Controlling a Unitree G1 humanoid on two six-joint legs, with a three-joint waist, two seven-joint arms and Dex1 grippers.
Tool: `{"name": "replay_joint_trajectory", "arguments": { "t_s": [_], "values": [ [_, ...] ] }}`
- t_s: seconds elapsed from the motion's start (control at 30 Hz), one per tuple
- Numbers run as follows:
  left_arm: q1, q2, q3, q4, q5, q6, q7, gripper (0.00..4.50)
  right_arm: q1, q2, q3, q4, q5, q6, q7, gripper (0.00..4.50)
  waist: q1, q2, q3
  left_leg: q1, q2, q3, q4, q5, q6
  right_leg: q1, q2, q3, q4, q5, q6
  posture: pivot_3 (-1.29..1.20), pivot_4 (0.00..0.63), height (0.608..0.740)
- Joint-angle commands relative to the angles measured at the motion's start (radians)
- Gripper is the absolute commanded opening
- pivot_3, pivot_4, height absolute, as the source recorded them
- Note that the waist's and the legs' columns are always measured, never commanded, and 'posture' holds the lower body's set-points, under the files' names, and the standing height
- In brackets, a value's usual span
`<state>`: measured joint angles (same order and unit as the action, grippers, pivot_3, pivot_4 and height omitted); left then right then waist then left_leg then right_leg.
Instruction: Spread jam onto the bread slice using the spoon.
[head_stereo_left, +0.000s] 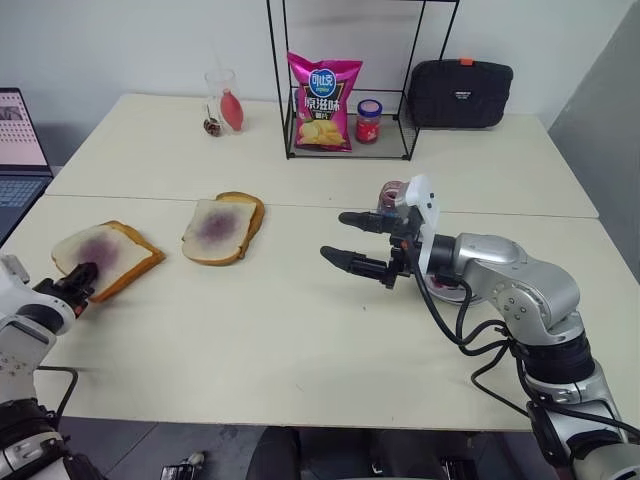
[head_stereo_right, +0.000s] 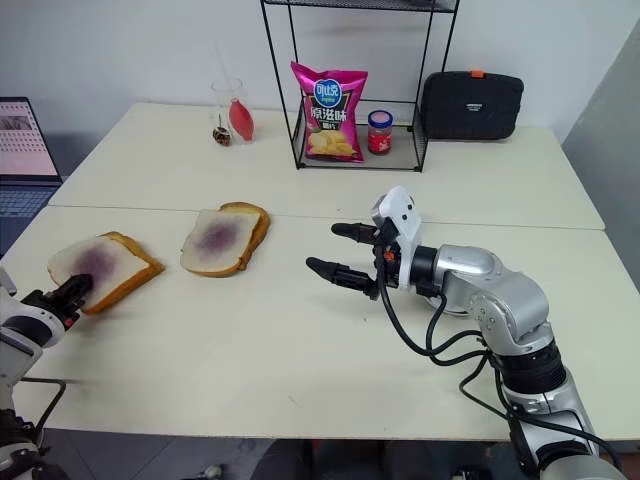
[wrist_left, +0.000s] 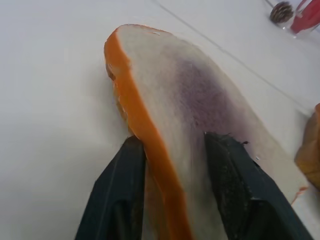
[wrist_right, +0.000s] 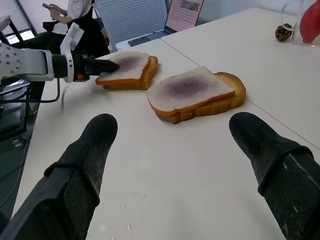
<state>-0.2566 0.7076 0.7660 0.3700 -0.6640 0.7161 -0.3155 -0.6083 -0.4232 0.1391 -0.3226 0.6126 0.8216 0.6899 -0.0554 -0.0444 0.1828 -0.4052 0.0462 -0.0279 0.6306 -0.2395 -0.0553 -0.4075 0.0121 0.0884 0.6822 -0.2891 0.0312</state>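
The bread slice (head_stereo_left: 97, 250), white with a purple jam (wrist_left: 207, 100) patch in its middle, lies on a golden-brown toasted slice (head_stereo_left: 138, 268) at the table's left. My left gripper (head_stereo_left: 82, 278) stands partly open at the slice's near corner. One finger (wrist_left: 235, 170) is over the white face, and the other finger (wrist_left: 122, 180) is beside the crust edge. My right gripper (head_stereo_left: 336, 236) hangs open and empty above the middle of the table, pointing left. The spoon is out of view.
A second jam-smeared white slice (head_stereo_left: 215, 228) lies on a round-topped brown slice at mid-table. At the back, a black wire rack (head_stereo_left: 285, 90) holds a chip bag (head_stereo_left: 322, 100) and a red jar (head_stereo_left: 369, 121). A black bag (head_stereo_left: 460, 92), a glass (head_stereo_left: 222, 100) and a laptop (head_stereo_left: 20, 150) also stand around.
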Motion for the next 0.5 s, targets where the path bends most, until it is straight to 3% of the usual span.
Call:
{"name": "replay_joint_trajectory", "arguments": {
  "t_s": [0.03,0.2,0.37,0.5],
  "values": [
    [0.009,-0.001,0.053,-0.063,-0.034,-0.011,0.004,1.78,-0.011,0.0,-0.027,-0.03,0.016,-0.002,0.003,4.5,0.0,0.0,0.0,0.0,0.0,0.0,0.0,0.0,0.0,0.0,0.0,0.0,0.0,0.0,0.0,0.0,0.15,0.74],
    [0.018,-0.01,0.08,-0.094,-0.066,-0.013,-0.003,1.15,-0.022,0.004,-0.024,-0.014,0.014,-0.006,0.009,4.5,0.0,0.0,0.0,0.0,0.0,0.0,0.0,0.0,0.0,0.0,0.0,0.0,0.0,0.0,0.0,0.0,0.15,0.74],
    [0.032,-0.01,0.088,-0.111,-0.073,-0.011,-0.001,0.05,-0.024,0.009,-0.025,-0.011,0.015,-0.005,0.01,4.5,0.0,0.0,0.0,0.0,0.0,0.0,0.0,0.0,0.0,0.0,0.0,0.0,0.001,0.0,0.0,0.0,0.15,0.74],
    [0.035,-0.006,0.084,-0.109,-0.076,-0.018,-0.003,0.0,-0.025,0.01,-0.027,-0.007,0.014,-0.005,0.01,4.5,-0.001,0.0,0.0,0.0,0.0,0.0,0.0,0.0,0.0,0.0,0.0,0.0,0.001,0.0,0.0,0.0,0.15,0.74]
  ]
}}
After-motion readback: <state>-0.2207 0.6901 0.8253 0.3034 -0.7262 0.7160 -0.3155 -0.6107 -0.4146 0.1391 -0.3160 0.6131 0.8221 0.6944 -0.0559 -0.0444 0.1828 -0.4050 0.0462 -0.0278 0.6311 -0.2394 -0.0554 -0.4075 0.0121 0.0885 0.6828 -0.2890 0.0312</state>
